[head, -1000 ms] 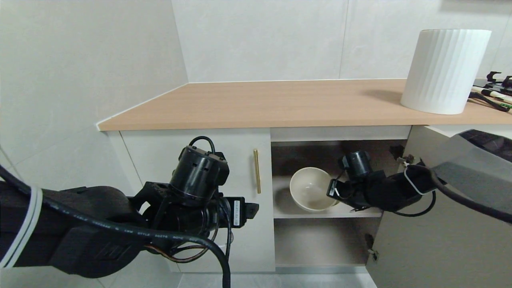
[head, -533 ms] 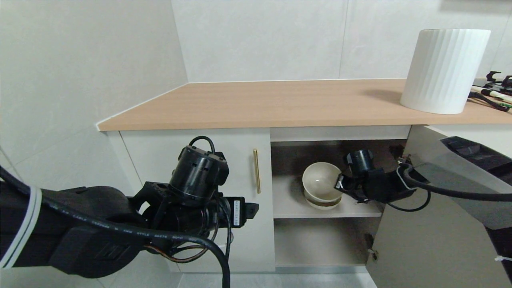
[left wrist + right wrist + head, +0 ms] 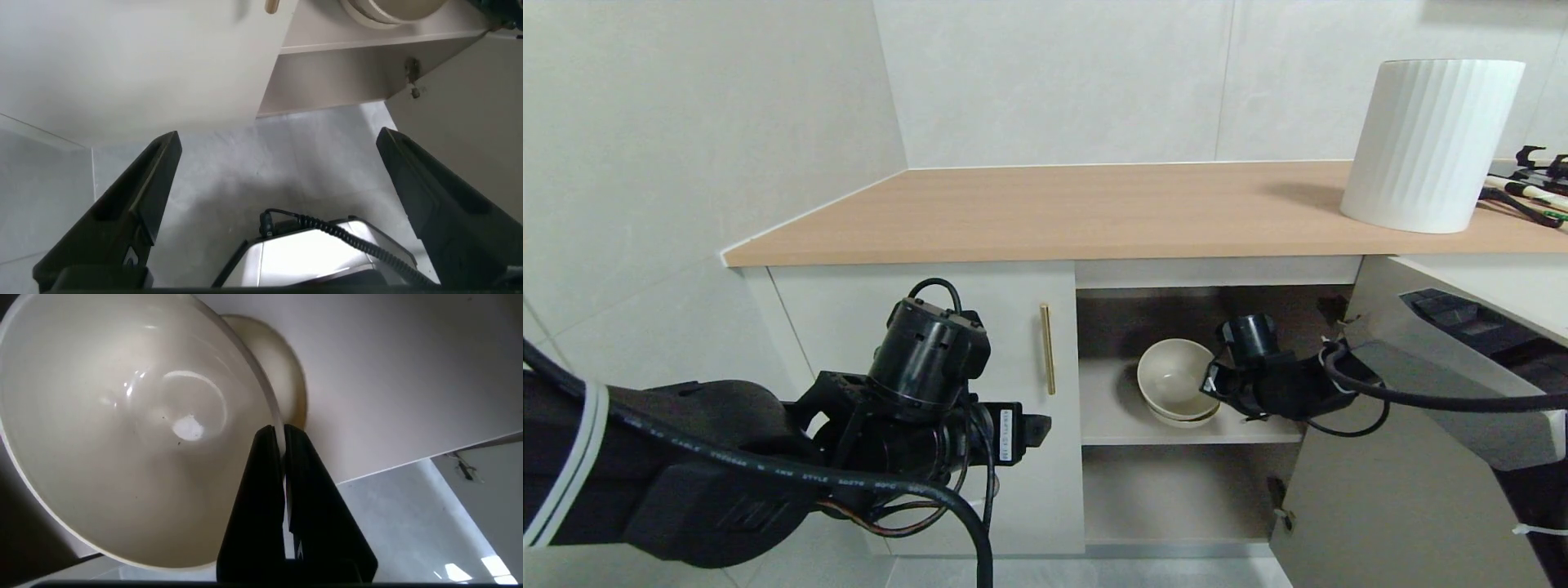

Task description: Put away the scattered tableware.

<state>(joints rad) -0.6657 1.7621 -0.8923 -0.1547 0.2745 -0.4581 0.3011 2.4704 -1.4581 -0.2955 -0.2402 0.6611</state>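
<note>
Cream and glossy, the round bowl point(image 3: 1170, 377) is what your right end effector point(image 3: 1209, 384) has clamped by the rim. 1 finger sits inside the wall and 1 outside, pressed together on the edge. The bowl is on the upper shelf point(image 3: 1107, 420) of the open white cabinet, resting in a second cream bowl point(image 3: 1183, 419) of the same shape, which stands on the shelf board. It looks tipped a little toward the cabinet opening, and you cannot tell from here whether it is fully seated in the lower bowl.

The step in hand appears to be the release. To do it well, level the rim first so the 2 bowls nest evenly. Then part the fingers slowly, so that neither drags the wall sideways. Draw the end effector back along the line of the arm, out through the opening. Lifting it would risk the inner finger hooking the rim.

The end effector meets the bowl at the rim on the side nearest the open door point(image 3: 1380, 490), so the bowl lies just beyond the fingertips, deeper in the cabinet.

Your left end effector point(image 3: 278, 143) hangs low in front of the closed door, fingers spread apart and empty, well away from the bowls.
</note>
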